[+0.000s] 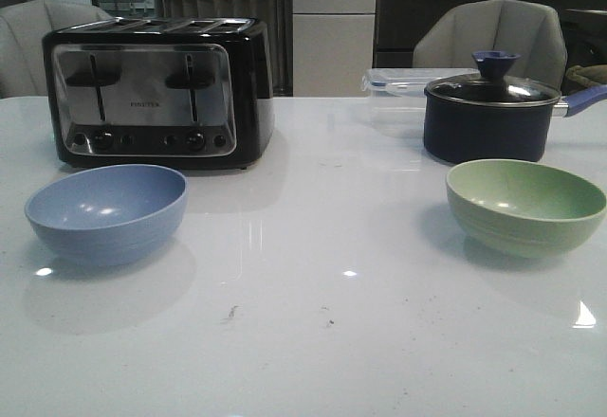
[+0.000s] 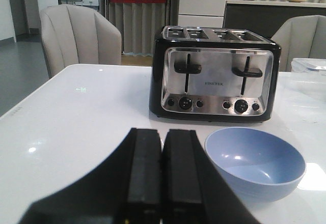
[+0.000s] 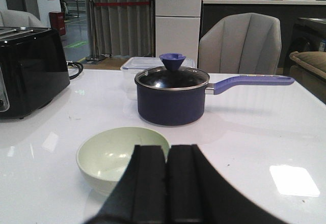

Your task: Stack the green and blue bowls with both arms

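White glossy table (image 1: 313, 341) is filling the front view, with chairs and cabinets sitting behind it. Nothing is stacked yet. The blue bowl (image 1: 106, 212) is resting at the left, in front of a black toaster (image 1: 156, 90). The green bowl (image 1: 526, 206) is sitting well apart at the right, near a navy lidded pot (image 1: 491, 114). Both bowls are lying empty and untouched. The left gripper (image 2: 162, 175) and right gripper (image 3: 167, 183) are each hanging with fingers slightly open, gripping nothing, so every pickup is remaining to do.
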Controlling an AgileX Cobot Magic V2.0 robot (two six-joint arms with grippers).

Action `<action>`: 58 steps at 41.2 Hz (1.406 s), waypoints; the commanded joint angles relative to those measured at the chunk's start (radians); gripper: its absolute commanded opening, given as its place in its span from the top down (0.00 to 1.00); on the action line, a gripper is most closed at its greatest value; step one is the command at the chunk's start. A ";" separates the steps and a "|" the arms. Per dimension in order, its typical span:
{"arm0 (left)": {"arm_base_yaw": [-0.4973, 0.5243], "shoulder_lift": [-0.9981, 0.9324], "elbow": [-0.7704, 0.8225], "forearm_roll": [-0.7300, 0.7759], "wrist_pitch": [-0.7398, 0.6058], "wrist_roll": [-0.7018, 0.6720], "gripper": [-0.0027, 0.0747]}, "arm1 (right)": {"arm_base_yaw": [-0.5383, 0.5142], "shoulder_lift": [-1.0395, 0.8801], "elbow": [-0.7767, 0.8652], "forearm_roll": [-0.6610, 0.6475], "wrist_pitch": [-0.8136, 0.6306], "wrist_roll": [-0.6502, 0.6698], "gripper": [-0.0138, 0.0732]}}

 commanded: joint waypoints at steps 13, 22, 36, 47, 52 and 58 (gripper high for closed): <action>0.001 -0.019 0.005 -0.001 -0.093 -0.009 0.85 | -0.006 -0.018 -0.002 -0.010 -0.088 -0.002 0.78; 0.001 -0.019 0.005 -0.001 -0.093 -0.009 0.85 | -0.006 -0.018 -0.002 -0.010 -0.088 -0.002 0.78; 0.001 -0.019 0.005 -0.001 -0.141 -0.007 0.85 | -0.006 -0.018 -0.002 -0.010 -0.102 -0.002 0.78; -0.002 -0.015 -0.145 -0.003 -0.168 -0.007 0.85 | -0.006 -0.016 -0.160 -0.010 -0.013 -0.002 0.78; -0.002 0.022 -0.300 -0.003 -0.081 -0.007 0.85 | -0.006 0.033 -0.324 -0.010 0.082 -0.002 0.78; -0.002 0.141 -0.521 0.018 0.086 -0.003 0.85 | -0.006 0.169 -0.530 -0.011 0.245 -0.002 0.78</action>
